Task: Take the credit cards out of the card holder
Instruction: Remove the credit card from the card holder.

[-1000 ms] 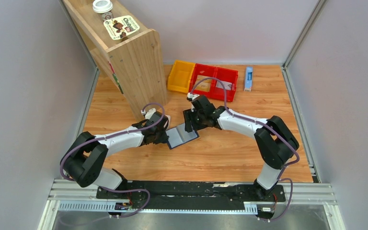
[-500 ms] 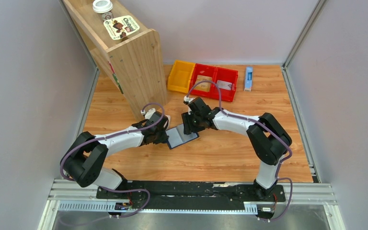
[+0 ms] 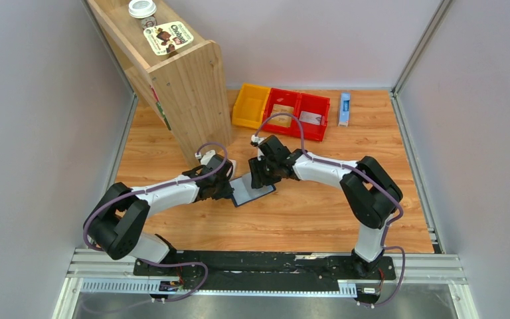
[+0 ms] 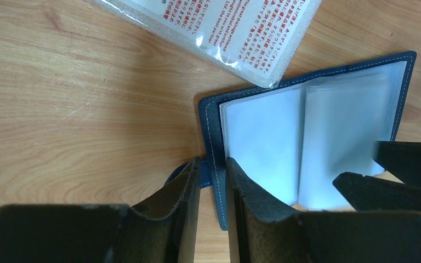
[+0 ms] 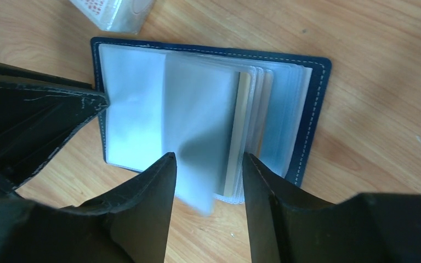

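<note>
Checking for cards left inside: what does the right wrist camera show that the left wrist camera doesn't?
Right wrist only: a tan card edge-on among the clear sleeves, near the right gripper's open fingers. Left wrist only: the wallet cover's edge pinched between the left gripper's fingers. Both: the open wallet on the wooden table, a printed packet at its corner.

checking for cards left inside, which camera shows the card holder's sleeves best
Right wrist view: the open card holder fills it, sleeves fanned, a tan card edge showing near the open right gripper. Left wrist view shows two blurred sleeves, no card. Top view shows it small between the arms.
</note>
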`<state>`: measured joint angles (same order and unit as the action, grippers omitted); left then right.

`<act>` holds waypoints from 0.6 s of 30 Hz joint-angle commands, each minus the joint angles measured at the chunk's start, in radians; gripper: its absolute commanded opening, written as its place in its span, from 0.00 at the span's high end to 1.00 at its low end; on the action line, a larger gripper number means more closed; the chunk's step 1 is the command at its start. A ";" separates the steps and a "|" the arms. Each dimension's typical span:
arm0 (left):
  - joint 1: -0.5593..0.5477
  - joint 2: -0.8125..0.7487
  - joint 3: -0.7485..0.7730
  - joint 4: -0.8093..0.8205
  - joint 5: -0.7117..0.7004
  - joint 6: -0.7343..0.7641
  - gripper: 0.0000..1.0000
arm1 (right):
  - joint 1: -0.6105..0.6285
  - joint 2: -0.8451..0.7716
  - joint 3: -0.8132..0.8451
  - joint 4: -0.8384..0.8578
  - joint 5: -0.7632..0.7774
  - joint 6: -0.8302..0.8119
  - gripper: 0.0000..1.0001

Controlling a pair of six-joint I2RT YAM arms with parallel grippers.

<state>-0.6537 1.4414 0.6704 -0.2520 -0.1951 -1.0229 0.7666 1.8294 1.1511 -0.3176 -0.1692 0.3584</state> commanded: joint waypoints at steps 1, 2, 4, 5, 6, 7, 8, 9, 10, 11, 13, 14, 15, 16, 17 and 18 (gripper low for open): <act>-0.007 0.037 -0.025 -0.004 0.074 -0.006 0.69 | 0.026 -0.053 0.053 0.034 -0.081 0.016 0.49; -0.007 0.037 -0.023 -0.001 0.077 -0.006 0.69 | 0.028 -0.055 0.055 0.035 -0.098 0.022 0.49; -0.007 0.036 -0.028 0.003 0.079 -0.009 0.69 | 0.026 -0.051 0.056 0.046 -0.128 0.031 0.48; -0.007 0.036 -0.028 0.005 0.080 -0.009 0.69 | 0.030 -0.050 0.055 0.052 -0.145 0.037 0.48; -0.007 0.036 -0.029 0.010 0.083 -0.009 0.69 | 0.030 -0.047 0.055 0.058 -0.154 0.042 0.48; -0.007 0.034 -0.034 0.013 0.083 -0.012 0.69 | 0.034 -0.042 0.055 0.060 -0.161 0.043 0.48; -0.007 0.034 -0.035 0.016 0.086 -0.014 0.69 | 0.036 -0.039 0.055 0.064 -0.165 0.044 0.48; -0.007 0.033 -0.038 0.019 0.086 -0.016 0.69 | 0.039 -0.035 0.056 0.066 -0.171 0.045 0.48; -0.007 0.028 -0.043 0.029 0.089 -0.016 0.69 | 0.042 -0.032 0.056 0.069 -0.182 0.047 0.48; -0.007 0.027 -0.048 0.033 0.091 -0.016 0.69 | 0.045 -0.030 0.058 0.074 -0.188 0.048 0.47; -0.007 0.017 -0.057 0.039 0.088 -0.020 0.69 | 0.045 -0.032 0.053 0.080 -0.185 0.053 0.45; -0.007 0.011 -0.057 0.042 0.085 -0.022 0.69 | 0.046 -0.033 0.053 0.077 -0.175 0.053 0.43; -0.007 0.007 -0.064 0.042 0.082 -0.023 0.68 | 0.045 -0.038 0.050 0.074 -0.158 0.053 0.41; -0.007 0.002 -0.068 0.043 0.080 -0.025 0.68 | 0.045 -0.044 0.048 0.069 -0.145 0.053 0.39; -0.007 0.001 -0.072 0.045 0.079 -0.028 0.68 | 0.043 -0.050 0.047 0.071 -0.141 0.053 0.37; -0.007 -0.004 -0.074 0.046 0.079 -0.029 0.68 | 0.043 -0.055 0.047 0.071 -0.138 0.053 0.36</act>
<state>-0.6518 1.4227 0.6415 -0.2150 -0.1898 -1.0248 0.7769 1.8217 1.1679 -0.3145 -0.2436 0.3779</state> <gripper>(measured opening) 0.317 0.617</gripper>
